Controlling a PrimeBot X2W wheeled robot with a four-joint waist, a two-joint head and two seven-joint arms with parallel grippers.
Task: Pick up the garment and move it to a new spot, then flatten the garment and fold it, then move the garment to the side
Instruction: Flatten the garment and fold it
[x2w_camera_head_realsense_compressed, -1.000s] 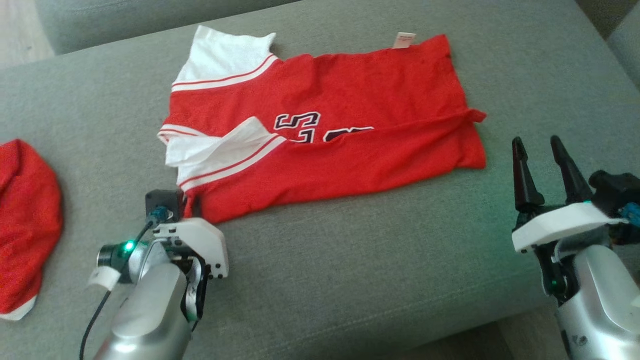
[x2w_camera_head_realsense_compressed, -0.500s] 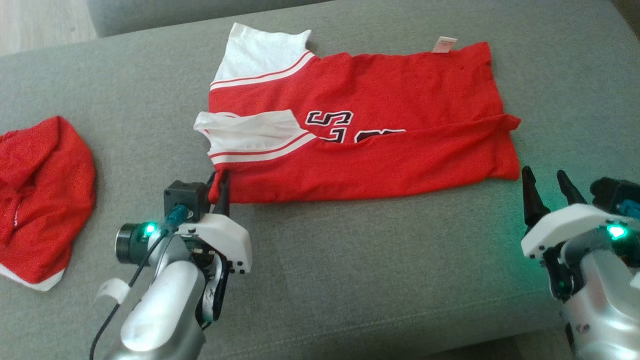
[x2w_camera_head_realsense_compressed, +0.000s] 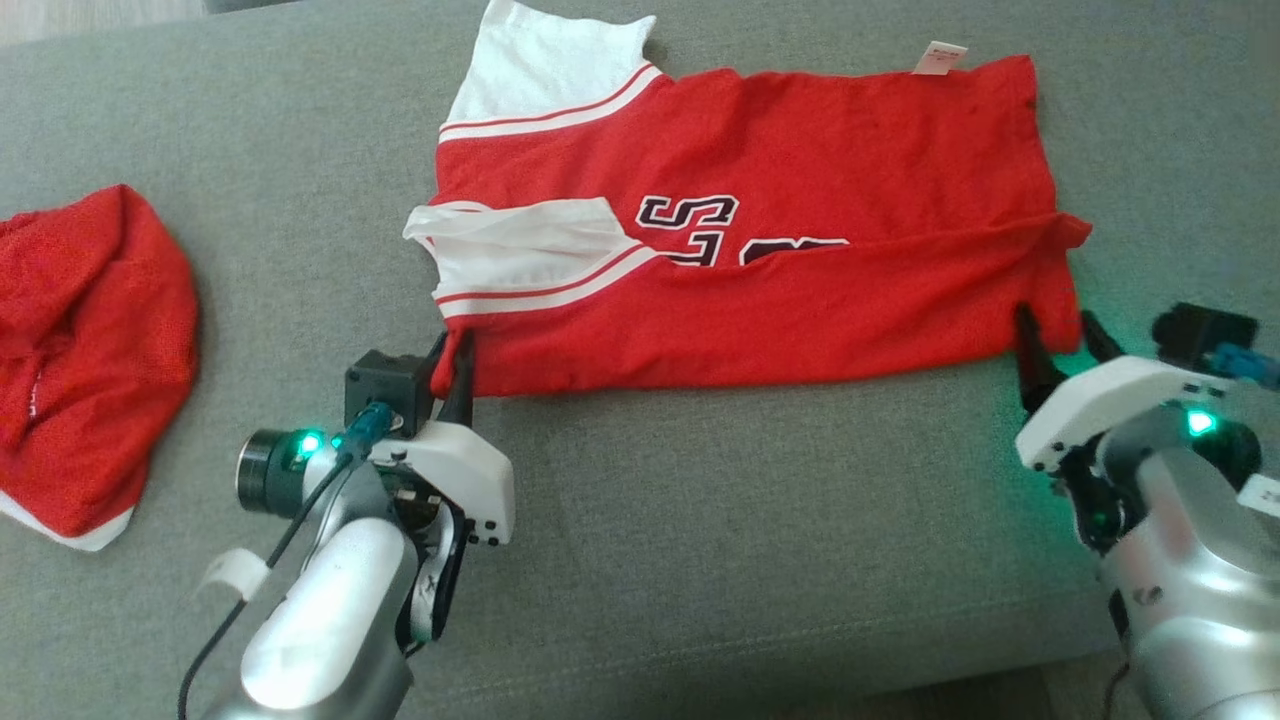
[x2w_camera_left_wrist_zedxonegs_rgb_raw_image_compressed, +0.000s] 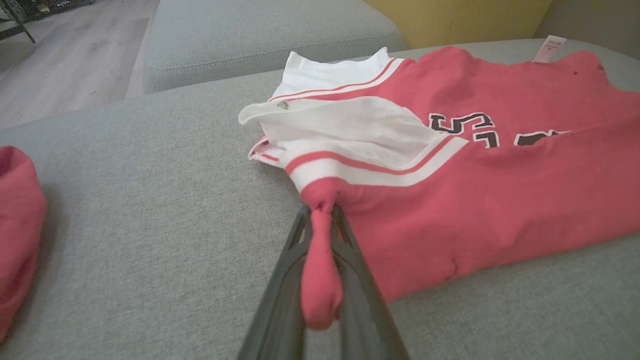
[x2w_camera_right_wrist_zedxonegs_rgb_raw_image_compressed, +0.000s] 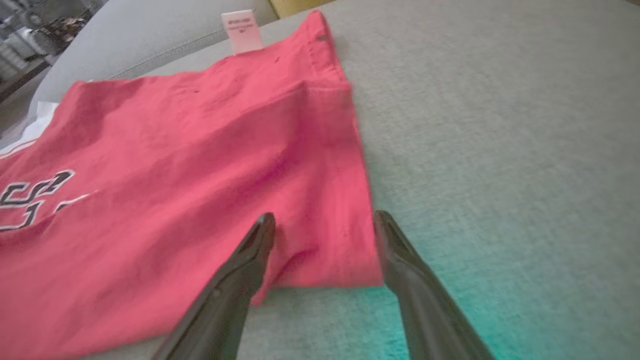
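Observation:
The garment (x2w_camera_head_realsense_compressed: 760, 250) is a red jersey with white sleeves and dark lettering, lying spread and partly folded on the grey sofa cushion (x2w_camera_head_realsense_compressed: 700, 550). My left gripper (x2w_camera_head_realsense_compressed: 452, 362) is shut on its near left corner; in the left wrist view a bunch of red cloth (x2w_camera_left_wrist_zedxonegs_rgb_raw_image_compressed: 320, 260) is pinched between the fingers (x2w_camera_left_wrist_zedxonegs_rgb_raw_image_compressed: 280, 295). My right gripper (x2w_camera_head_realsense_compressed: 1055, 335) is open at the near right corner. In the right wrist view its fingers (x2w_camera_right_wrist_zedxonegs_rgb_raw_image_compressed: 240, 280) straddle that corner of the garment (x2w_camera_right_wrist_zedxonegs_rgb_raw_image_compressed: 325, 250).
A second red garment (x2w_camera_head_realsense_compressed: 80, 350) lies crumpled at the cushion's far left. Another grey cushion (x2w_camera_left_wrist_zedxonegs_rgb_raw_image_compressed: 260, 35) and wooden floor (x2w_camera_left_wrist_zedxonegs_rgb_raw_image_compressed: 65, 55) lie beyond the sofa. Bare cushion stretches in front of the jersey.
The camera has shifted. My right gripper has moved forward to the jersey's near right corner and now straddles it. The left gripper stays shut on the left corner, and the sleeve there lies flatter.

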